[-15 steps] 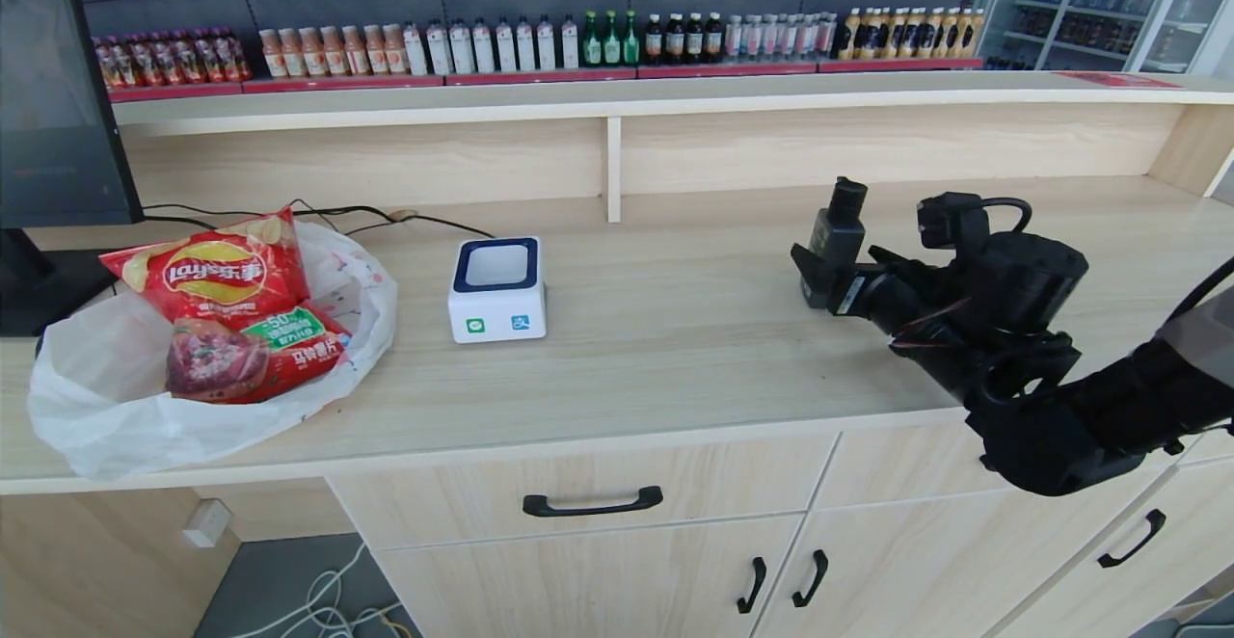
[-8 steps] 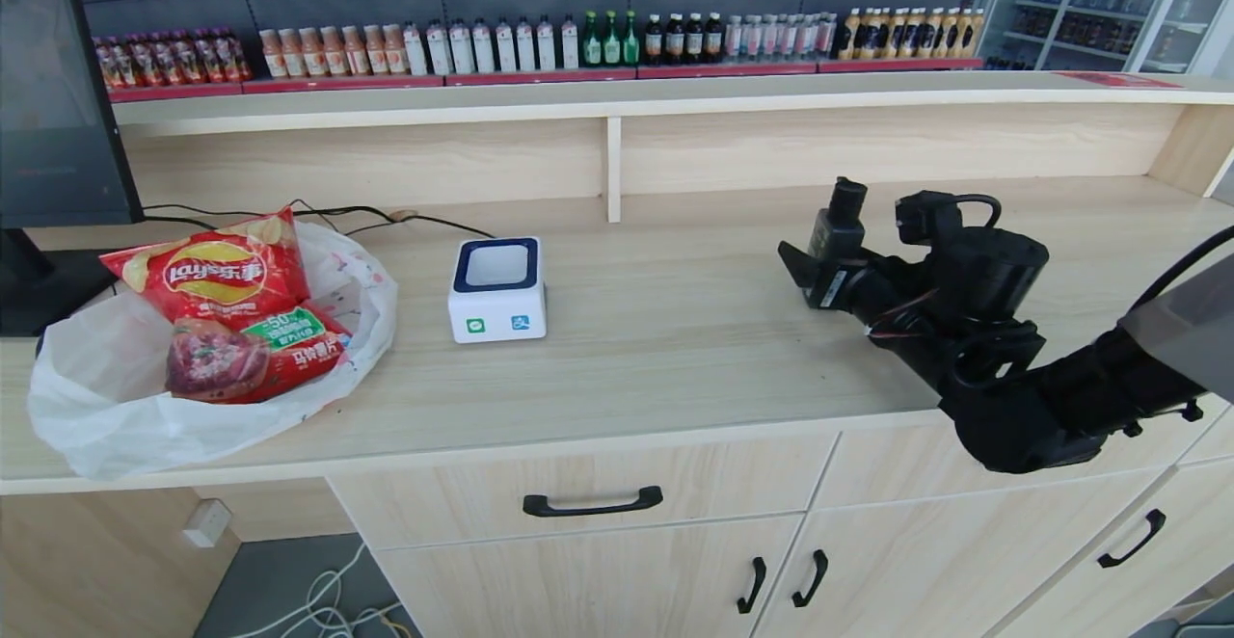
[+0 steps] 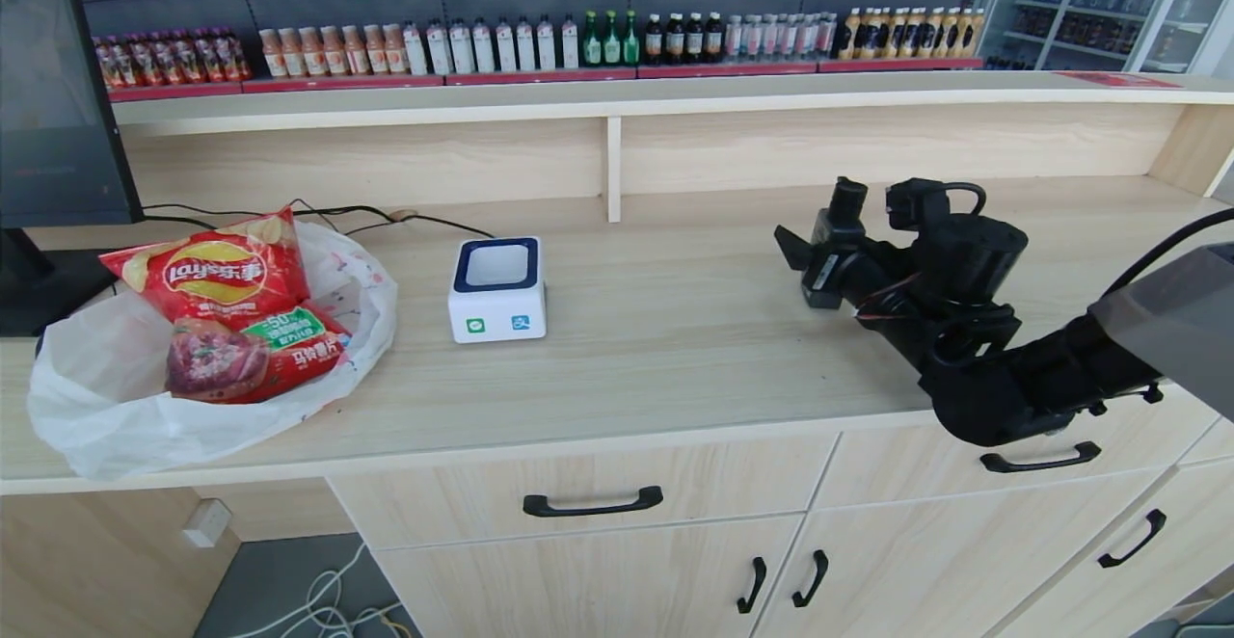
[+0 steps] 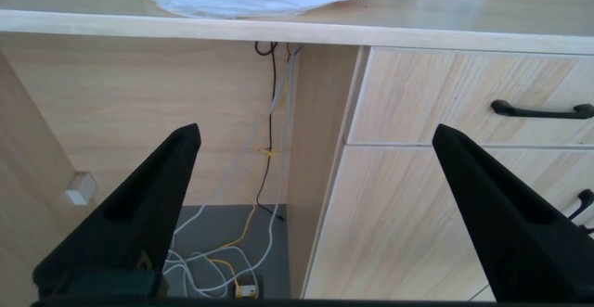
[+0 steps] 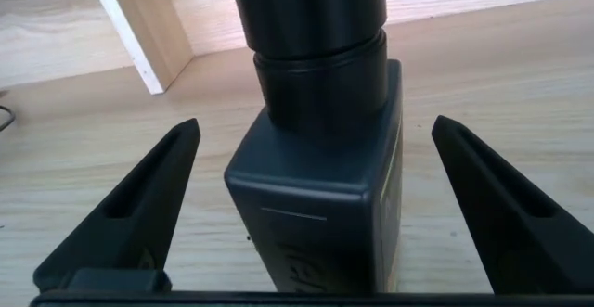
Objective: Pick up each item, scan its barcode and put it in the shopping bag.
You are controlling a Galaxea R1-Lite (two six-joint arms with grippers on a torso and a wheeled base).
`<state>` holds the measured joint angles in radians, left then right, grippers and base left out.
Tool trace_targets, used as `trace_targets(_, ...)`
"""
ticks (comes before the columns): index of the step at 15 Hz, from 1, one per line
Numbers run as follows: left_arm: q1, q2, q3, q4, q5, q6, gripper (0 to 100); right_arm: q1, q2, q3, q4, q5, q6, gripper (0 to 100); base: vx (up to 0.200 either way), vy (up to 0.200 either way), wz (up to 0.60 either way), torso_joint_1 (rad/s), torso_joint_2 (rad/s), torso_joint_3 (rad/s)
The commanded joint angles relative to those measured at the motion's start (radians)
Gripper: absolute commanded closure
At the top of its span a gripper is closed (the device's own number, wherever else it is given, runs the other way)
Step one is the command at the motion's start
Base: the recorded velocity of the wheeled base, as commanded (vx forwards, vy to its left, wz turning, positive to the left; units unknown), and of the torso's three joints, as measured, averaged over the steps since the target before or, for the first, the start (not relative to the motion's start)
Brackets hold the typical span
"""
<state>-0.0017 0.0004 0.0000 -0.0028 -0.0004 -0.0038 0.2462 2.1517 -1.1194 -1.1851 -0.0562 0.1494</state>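
Note:
A dark square bottle (image 3: 835, 230) with a black cap stands upright on the right part of the wooden counter (image 3: 675, 349). My right gripper (image 3: 816, 254) is open at the bottle, one finger on each side of it. Up close the bottle (image 5: 320, 186) stands between the fingers of that gripper (image 5: 316, 129), with a gap on either side. The white scanner (image 3: 497, 289) sits mid-counter. On the left, the white shopping bag (image 3: 116, 426) holds a red chips bag (image 3: 217, 277) and a red snack packet (image 3: 255, 354). Below counter height, my left gripper (image 4: 316, 135) is open with nothing in it.
A dark monitor (image 3: 53, 89) stands at the far left with cables (image 3: 386, 216) behind the bag. A raised shelf with a divider (image 3: 612, 171) backs the counter. Drawers and cupboard doors (image 3: 593, 501) are below. The counter's underside and cables (image 4: 269, 159) face the left wrist.
My right arm has moved left and farther onto the counter, bringing its open fingers around the bottle. The bottle, the scanner and the bag have stayed put.

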Motion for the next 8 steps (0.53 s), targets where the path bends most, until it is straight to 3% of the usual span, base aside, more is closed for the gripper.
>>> trace_targets(1,0.000,0.000,0.000,0.000,0.000,-0.001,0,-0.001,0.020,-0.007,-0.001,-0.001,-0.001,0,0.000,0.000,0.00,0.000,0.00,0.000)
trace_targets(2,0.000,0.000,0.000,0.000,0.000,-0.001,0,-0.001,0.022,-0.007,-0.001,-0.001,-0.001,0,0.000,0.000,0.00,0.000,0.00,0.000)
trace_targets(3,0.000,0.000,0.000,0.000,0.000,-0.001,0,-0.001,0.022,-0.008,-0.001,-0.001,-0.001,100,0.000,0.000,0.00,0.000,0.00,0.000)
trace_targets(8,0.000,0.000,0.000,0.000,0.000,-0.001,0,-0.001,0.017,-0.030,-0.002,0.006,0.001,100,0.000,0.000,0.00,0.000,0.00,0.000)
